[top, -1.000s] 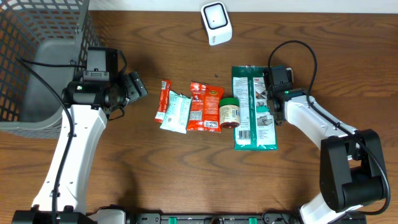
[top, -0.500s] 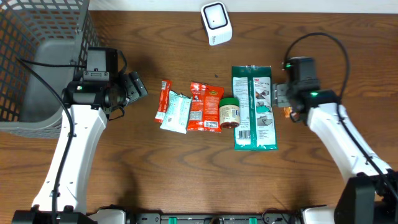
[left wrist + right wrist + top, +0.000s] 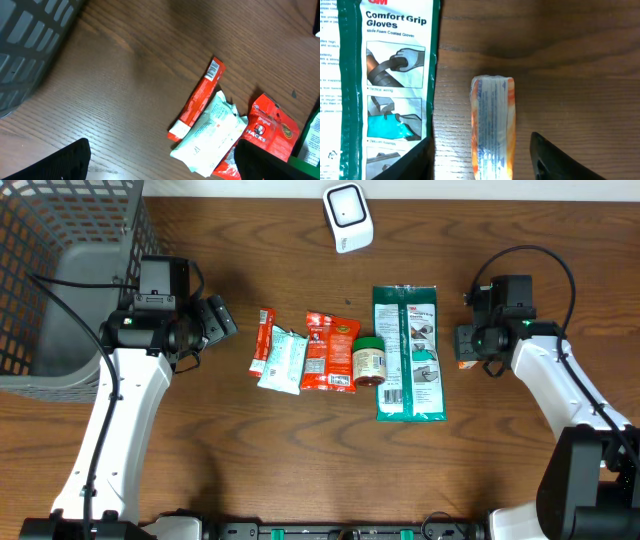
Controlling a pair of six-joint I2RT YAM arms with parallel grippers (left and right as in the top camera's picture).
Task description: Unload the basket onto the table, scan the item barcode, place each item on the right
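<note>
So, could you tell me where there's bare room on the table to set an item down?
The widest bare stretch of table lies between the item row and the near edge. A smaller patch sits between the scanner and the red pouch. It is crowded from the red stick pack across to the gloves pack.

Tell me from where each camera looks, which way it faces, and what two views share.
Overhead: fixed above the table, facing straight down; shows left arm, right arm, basket, scanner.
Left wrist: on the left arm, angled down toward the red stick pack and Hacks bag; own fingers at bottom corners.
Right wrist: looks down on the gloves pack and orange packet; own fingers at bottom.
Shared: overhead and right wrist both show the gloves pack.
</note>
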